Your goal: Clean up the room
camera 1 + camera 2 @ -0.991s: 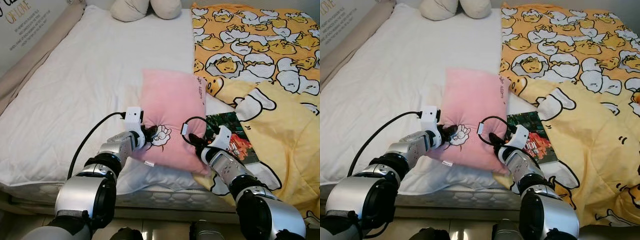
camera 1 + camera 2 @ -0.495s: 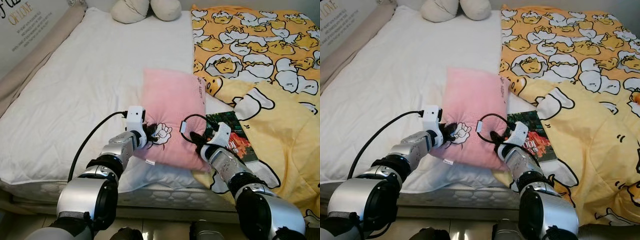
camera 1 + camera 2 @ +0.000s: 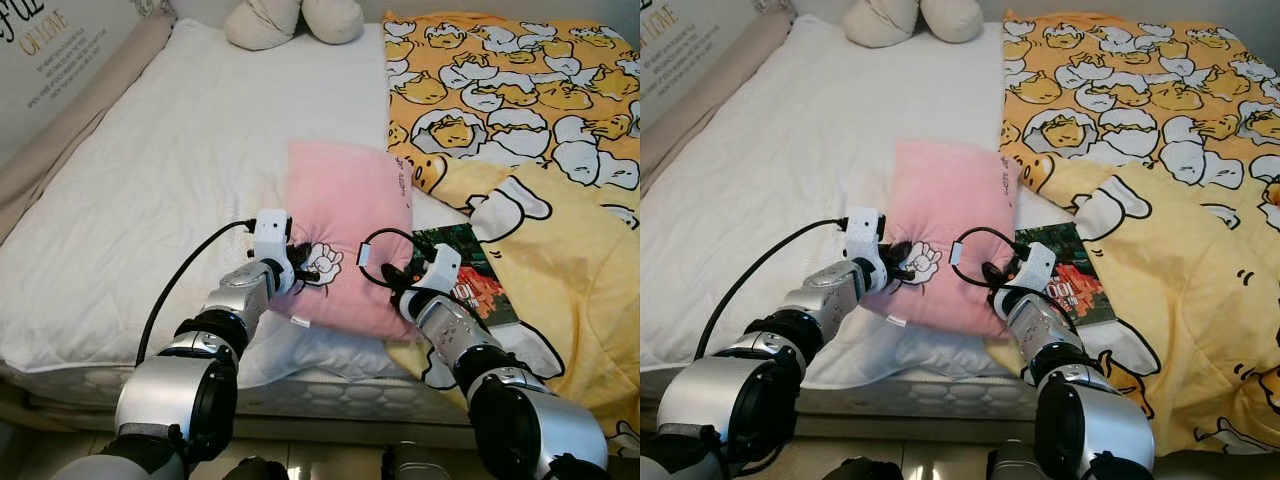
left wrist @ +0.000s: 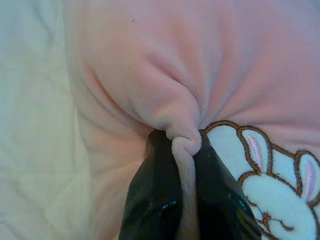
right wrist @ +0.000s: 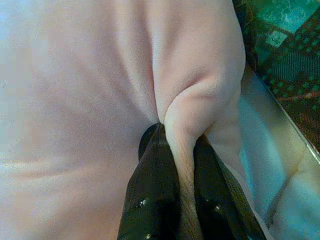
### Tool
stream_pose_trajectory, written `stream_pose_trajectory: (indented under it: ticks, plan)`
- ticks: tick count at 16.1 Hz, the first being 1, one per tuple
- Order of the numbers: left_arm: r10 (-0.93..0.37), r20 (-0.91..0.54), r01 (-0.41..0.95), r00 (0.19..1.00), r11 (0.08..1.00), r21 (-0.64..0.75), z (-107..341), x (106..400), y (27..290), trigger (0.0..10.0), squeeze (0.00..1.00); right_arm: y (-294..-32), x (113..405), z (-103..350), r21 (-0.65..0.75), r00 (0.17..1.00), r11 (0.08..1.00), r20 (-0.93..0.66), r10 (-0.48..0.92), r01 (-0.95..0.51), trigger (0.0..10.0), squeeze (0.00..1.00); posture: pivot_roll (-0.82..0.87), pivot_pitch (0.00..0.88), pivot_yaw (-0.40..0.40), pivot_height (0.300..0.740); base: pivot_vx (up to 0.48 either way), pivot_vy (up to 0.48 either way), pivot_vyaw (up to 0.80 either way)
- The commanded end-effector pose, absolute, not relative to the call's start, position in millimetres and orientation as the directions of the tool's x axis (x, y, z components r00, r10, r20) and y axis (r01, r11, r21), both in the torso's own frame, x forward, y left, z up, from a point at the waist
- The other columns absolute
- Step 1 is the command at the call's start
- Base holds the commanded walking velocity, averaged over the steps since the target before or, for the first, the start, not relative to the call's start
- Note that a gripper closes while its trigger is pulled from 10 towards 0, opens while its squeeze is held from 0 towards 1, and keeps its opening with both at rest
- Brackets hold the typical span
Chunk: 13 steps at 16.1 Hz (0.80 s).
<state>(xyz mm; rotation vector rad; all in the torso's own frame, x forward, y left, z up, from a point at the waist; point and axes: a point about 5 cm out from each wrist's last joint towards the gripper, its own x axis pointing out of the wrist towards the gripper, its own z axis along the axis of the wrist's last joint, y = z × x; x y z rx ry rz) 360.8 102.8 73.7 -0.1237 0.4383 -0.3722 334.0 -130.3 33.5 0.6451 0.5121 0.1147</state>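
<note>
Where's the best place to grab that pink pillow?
Pinch the pink pillow at its left and right sides, coming from the foot of the bed. The soft plush bunches into folds, as the left gripper and right gripper show.

The pillow (image 3: 345, 235) lies on the bed (image 3: 150, 170) near its front edge, with the blanket (image 3: 520, 130) spread to its right. A book (image 3: 468, 275) lies just right of the pillow, at the blanket's edge. Two cushions (image 3: 295, 20) sit at the bed's far edge.

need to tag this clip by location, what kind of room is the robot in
Most likely a bedroom: a bed with a white quilted mattress pad, a yellow cartoon-print blanket, and a pink pillow pinched by both the left gripper and the right gripper.
</note>
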Motion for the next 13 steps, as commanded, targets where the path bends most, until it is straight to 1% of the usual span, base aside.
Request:
stream_pose_trajectory:
  ticks: [1, 2, 3, 5, 6, 8, 9, 11, 12, 13]
  plan:
    - [-0.360, -0.346, 0.335, 0.866, 0.933, -0.132, 84.4, 367.0, 105.7, 0.0, 0.00, -122.8, 340.5, 43.2, 0.544, 0.878, 0.839, -0.385, 0.283, -0.032, 0.0, 0.00, -0.22, 0.000, 0.093, 0.714, 0.000, 0.000, 0.00]
    - [-0.358, -0.311, 0.346, 0.880, 0.934, -0.094, 90.3, 369.6, 105.9, 0.0, 0.00, -122.0, 345.5, 52.1, 0.484, 0.898, 0.870, -0.335, 0.284, -0.094, 0.0, 0.00, -0.22, 0.000, 0.101, 0.714, 0.000, 0.000, 0.00]
    - [-0.353, -0.270, 0.347, 0.896, 0.935, -0.070, 97.8, 372.9, 106.3, 0.0, 0.00, -125.8, 350.3, 61.1, 0.436, 0.923, 0.893, -0.287, 0.256, -0.112, 0.0, 0.00, -0.22, 0.000, 0.105, 0.714, 0.000, 0.000, 0.00]
    - [-0.353, -0.188, 0.354, 0.916, 0.935, -0.033, 115.8, 380.3, 106.4, 0.0, 0.00, -135.1, 363.3, 86.5, 0.428, 0.964, 0.897, -0.172, 0.203, -0.112, 0.0, 0.00, -0.22, 0.000, 0.100, 0.714, 0.000, 0.000, 0.00]
    - [-0.357, -0.125, 0.362, 0.926, 0.932, 0.017, 132.6, 386.6, 106.5, 0.0, 0.00, -142.2, 373.8, 110.9, 0.419, 0.984, 0.900, -0.073, 0.162, -0.117, 0.0, 0.00, -0.23, 0.000, 0.099, 0.714, 0.000, 0.000, 0.00]
    - [-0.355, -0.007, 0.355, 0.935, 0.933, 0.051, 169.1, 398.9, 109.1, 0.0, 0.00, -148.3, 384.8, 148.5, 0.377, 0.989, 0.914, 0.074, 0.131, -0.149, 0.0, 0.00, -0.23, 0.000, 0.099, 0.714, 0.000, 0.000, 0.00]
    - [-0.356, 0.009, 0.355, 0.935, 0.933, 0.056, 174.1, 400.3, 109.2, 0.0, 0.00, -149.0, 385.7, 152.5, 0.377, 0.988, 0.914, 0.089, 0.125, -0.150, 0.0, 0.00, -0.23, 0.000, 0.099, 0.714, 0.000, 0.000, 0.00]
    - [-0.361, 0.104, 0.346, 0.927, 0.929, 0.134, 204.7, 406.6, 110.1, 0.0, 0.00, -152.0, 388.9, 175.2, 0.345, 0.980, 0.927, 0.180, 0.089, -0.148, 0.0, 0.00, -0.23, 0.000, 0.101, 0.714, 0.000, 0.000, 0.00]
    - [-0.367, 0.139, 0.344, 0.920, 0.925, 0.162, 215.7, 408.1, 109.8, 3.3, 0.00, -153.0, 389.6, 182.8, 0.337, 0.976, 0.931, 0.206, 0.073, -0.141, 0.0, 0.00, -0.23, 0.000, 0.103, 0.714, 0.000, 0.000, 0.00]
    - [-0.363, 0.183, 0.332, 0.914, 0.926, 0.177, 228.5, 409.6, 110.3, 10.0, 0.00, -156.8, 389.1, 191.5, 0.276, 0.972, 0.956, 0.234, 0.033, -0.099, 0.0, 0.00, -0.23, 0.000, 0.104, 0.714, 0.000, 0.000, 0.00]
